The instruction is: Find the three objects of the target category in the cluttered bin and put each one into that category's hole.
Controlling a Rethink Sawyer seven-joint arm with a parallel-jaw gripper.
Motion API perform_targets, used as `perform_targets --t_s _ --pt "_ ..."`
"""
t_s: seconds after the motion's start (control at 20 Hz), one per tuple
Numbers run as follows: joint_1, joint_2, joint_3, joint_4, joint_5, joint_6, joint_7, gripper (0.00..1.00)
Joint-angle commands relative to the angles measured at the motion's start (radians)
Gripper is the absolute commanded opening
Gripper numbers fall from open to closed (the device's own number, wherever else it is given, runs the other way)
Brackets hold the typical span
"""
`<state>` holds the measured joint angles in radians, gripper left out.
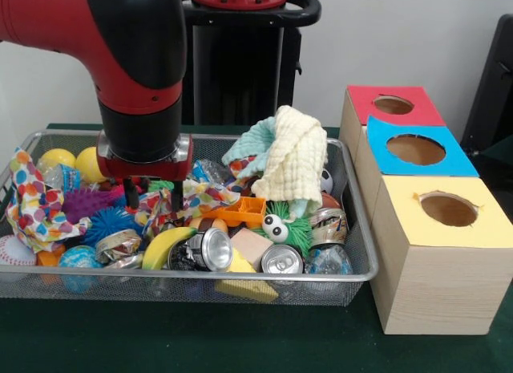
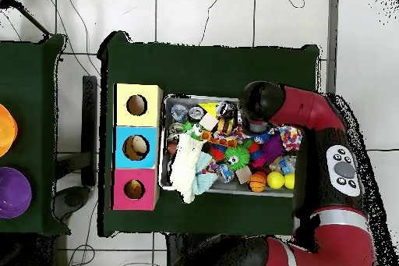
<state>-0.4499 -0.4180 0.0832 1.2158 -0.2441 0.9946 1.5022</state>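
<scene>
The wire mesh basket (image 1: pixel 362 229) is full of clutter. A pale yellow waffle cloth (image 1: pixel 296 160) is draped over the pile at its right end, with a mint green cloth (image 1: pixel 250 144) bunched beside it. Both show in the overhead view, the pale one (image 2: pixel 185 165) and the mint one (image 2: pixel 204 182). I cannot make out a separate cream cloth. My gripper (image 1: pixel 152 194) is open, with its tips down among the toys at the basket's left half, well left of the cloths. The red-topped hole (image 1: pixel 393 105) is on the farthest box, also in the overhead view (image 2: pixel 134 189).
A blue-topped hole (image 1: pixel 415 149) and a yellow-topped hole (image 1: pixel 449 209) sit on boxes right of the basket. The clutter holds crushed cans (image 1: pixel 282 261), spiky balls (image 1: pixel 108 222), a polka-dot cloth (image 1: pixel 36 204), a toy banana (image 1: pixel 167 246) and yellow balls (image 1: pixel 88 163).
</scene>
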Motion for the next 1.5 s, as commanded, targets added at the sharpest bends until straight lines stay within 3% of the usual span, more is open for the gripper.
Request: perform_targets --t_s 0.05,0.4,0.7,0.75,0.95,1.2,1.5 --pt "0.003 0.026 -0.016 0.154 0.025 -0.055 0.194 1.00" --pt "0.010 0.002 -0.024 0.238 0.046 -0.111 0.218 1.00" --pt "0.004 0.029 -0.021 0.236 0.055 -0.151 0.196 1.00" --pt "0.002 0.032 -0.018 0.233 0.056 -0.162 0.187 0.00" --pt "-0.007 0.028 -0.005 0.237 0.064 -0.209 0.182 0.00" --pt "0.008 0.001 -0.028 0.257 0.091 -0.177 0.215 0.00" --pt "0.023 -0.113 -0.059 0.331 0.116 -0.116 0.213 0.00"
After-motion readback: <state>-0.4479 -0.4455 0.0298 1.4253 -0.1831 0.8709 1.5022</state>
